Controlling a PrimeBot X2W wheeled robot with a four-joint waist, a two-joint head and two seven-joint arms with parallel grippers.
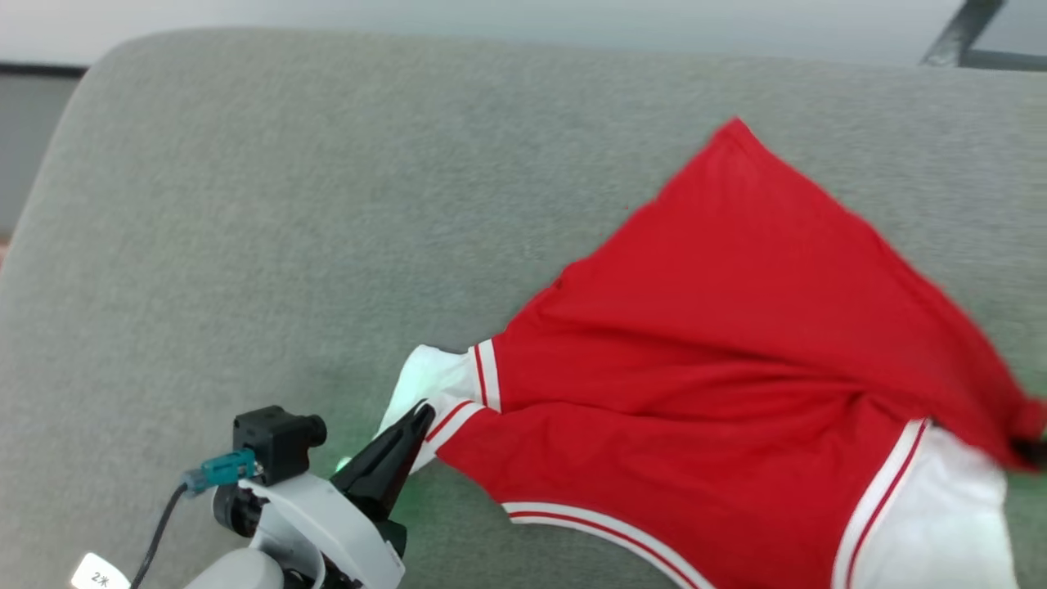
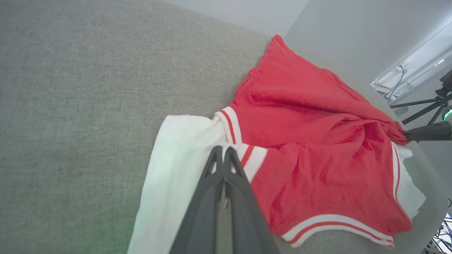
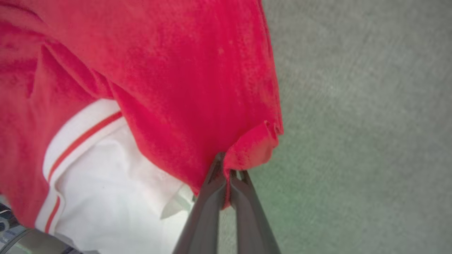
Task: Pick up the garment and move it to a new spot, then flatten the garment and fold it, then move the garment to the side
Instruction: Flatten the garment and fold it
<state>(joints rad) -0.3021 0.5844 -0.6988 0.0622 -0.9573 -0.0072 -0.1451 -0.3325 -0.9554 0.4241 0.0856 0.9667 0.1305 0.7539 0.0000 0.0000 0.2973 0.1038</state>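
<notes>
The garment, a red jersey with white sleeve ends and red-and-white striped trim, lies spread over the right half of a grey padded surface. My left gripper is at the lower left, shut on the white sleeve end by its striped cuff; in the left wrist view its fingers meet at that cuff of the garment. My right gripper is shut on a bunched red edge of the garment, beside the other white sleeve. The head view shows the right gripper as a dark tip at the right edge. Any chest lettering is hidden.
The grey surface has a rounded far-left corner and a pale wall behind it. A dark frame stands beyond the far right edge. A tripod and cables stand off the surface past the garment in the left wrist view.
</notes>
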